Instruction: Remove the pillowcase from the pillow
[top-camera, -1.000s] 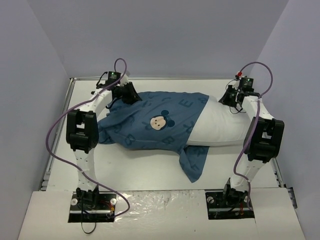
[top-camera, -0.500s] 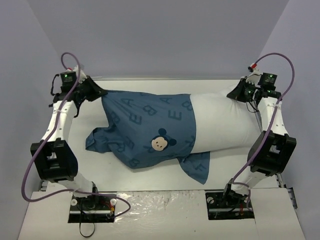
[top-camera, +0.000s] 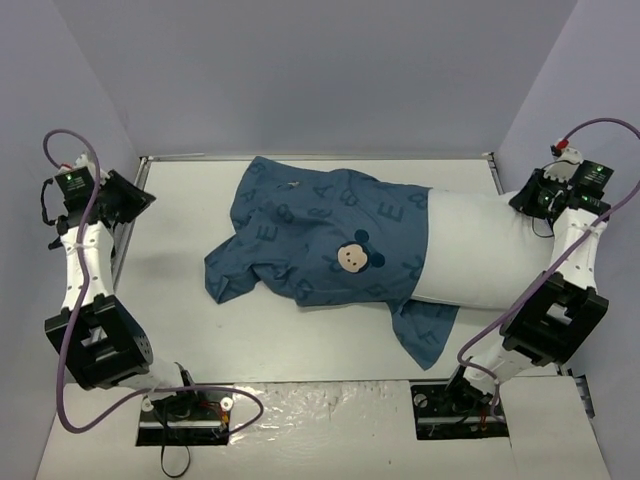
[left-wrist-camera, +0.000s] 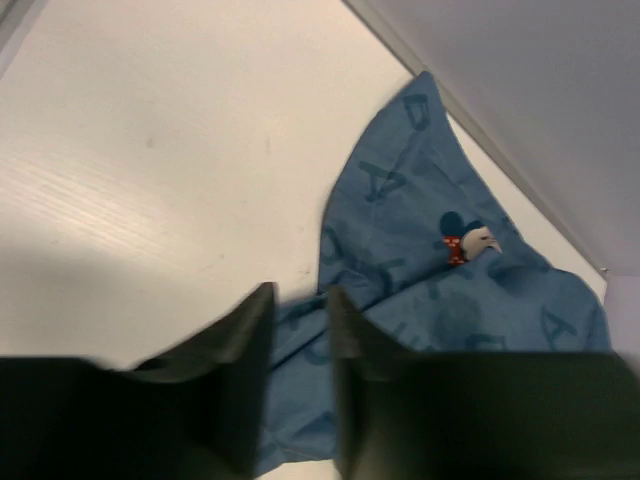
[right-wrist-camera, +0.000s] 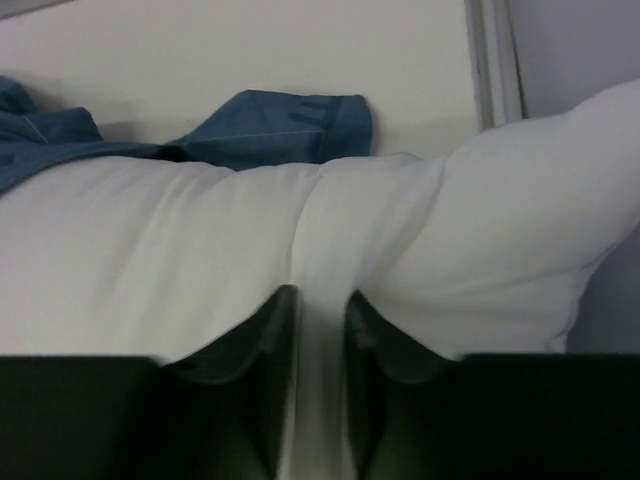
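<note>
The dark-blue pillowcase (top-camera: 310, 240) lies crumpled mid-table, still covering the left part of the white pillow (top-camera: 480, 255). A mouse face (top-camera: 352, 256) shows on top. My left gripper (top-camera: 133, 200) hangs over the table's left rim, well apart from the cloth. Its jaws stand a narrow gap apart with nothing between them (left-wrist-camera: 300, 292); the pillowcase (left-wrist-camera: 420, 260) lies beyond on the table. My right gripper (top-camera: 527, 200) at the far right is shut on a fold of the pillow's bare end (right-wrist-camera: 322, 295). The pillow (right-wrist-camera: 180, 230) fills that view, with pillowcase (right-wrist-camera: 280, 125) behind it.
The white table (top-camera: 180, 330) has a raised rim at the back (top-camera: 320, 157) and grey walls close on both sides. A flap of pillowcase (top-camera: 425, 335) trails toward the near edge. Purple cables loop off both wrists.
Both arms swung outward. The left gripper dragged the pillowcase left, then let it go, and the cloth fell back. The right gripper pulled the pillow's end to the right.
</note>
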